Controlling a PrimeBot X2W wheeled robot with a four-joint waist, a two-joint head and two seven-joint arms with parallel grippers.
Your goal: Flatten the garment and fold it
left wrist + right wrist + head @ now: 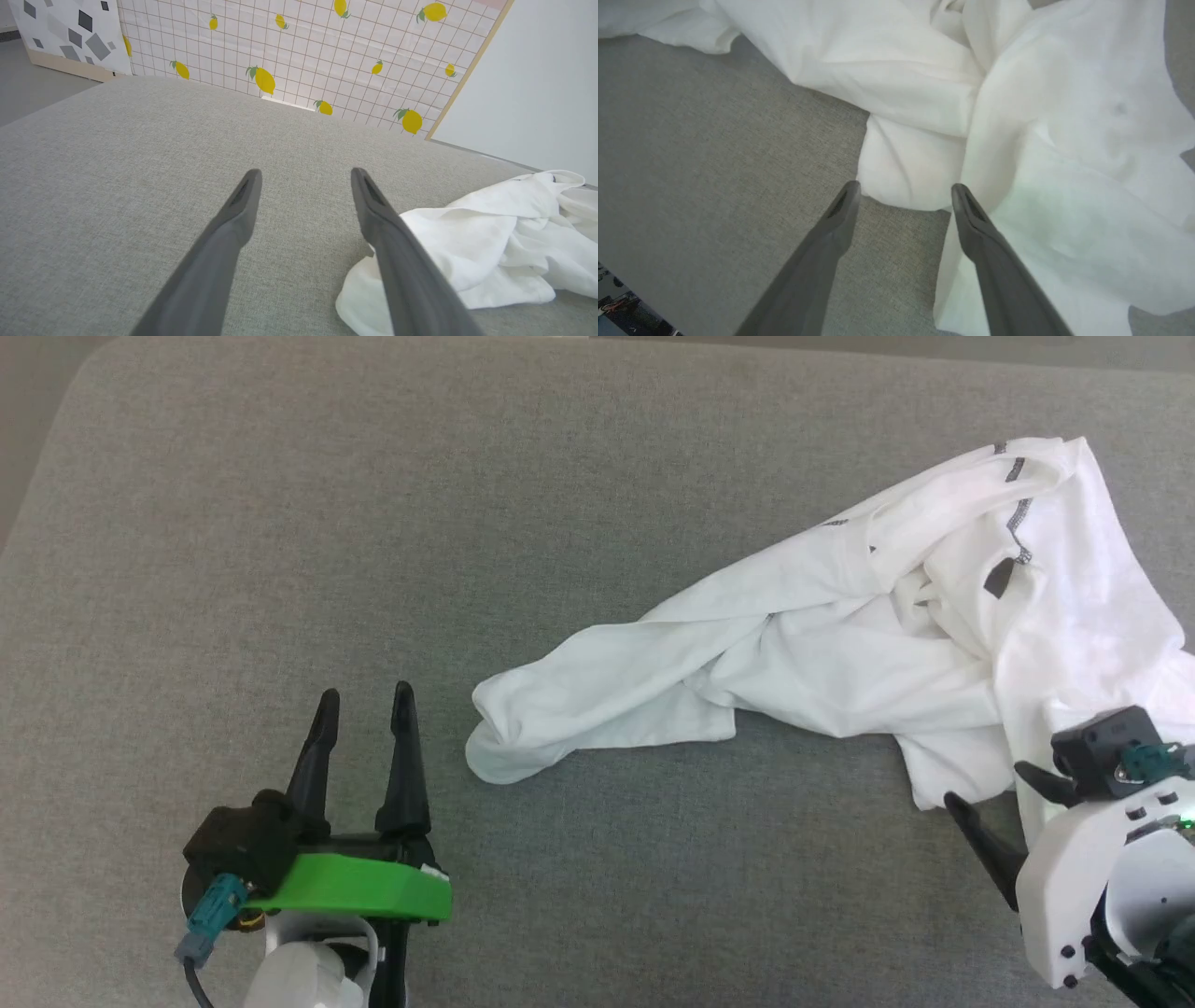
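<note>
Nearest you in the head view, your left claw (366, 693) sits at the lower left with its two dark fingers pointing up the picture and spread wide, and nothing lies between them. Its wrist view shows the same: the left claw (306, 171) is fully apart over bare grey cushion (117, 177), gripping nothing, with the shirt's (490, 233) rounded end just to the right of its right finger. At the lower right, your right claw (983, 782) points up and leftward at the shirt's (840, 644) near edge, its fingers also parted. From its own wrist you see the right claw (904, 185) wide open with bare cushion (714, 163) between the fingers. A bunched lobe of shirt (924, 93) lies just past the tips, and loose cloth runs along the outer side of the right finger. Whether that finger touches the cloth you cannot tell, but the claw has hold of nothing. Farther out, the shirt lies crumpled across the right half of the cushion (280, 523), one rounded end reaching toward the middle, and dark zigzag stitching shows at its far upper folds. Beyond the cushion's far edge stands a lemon-print panel (327, 46).
</note>
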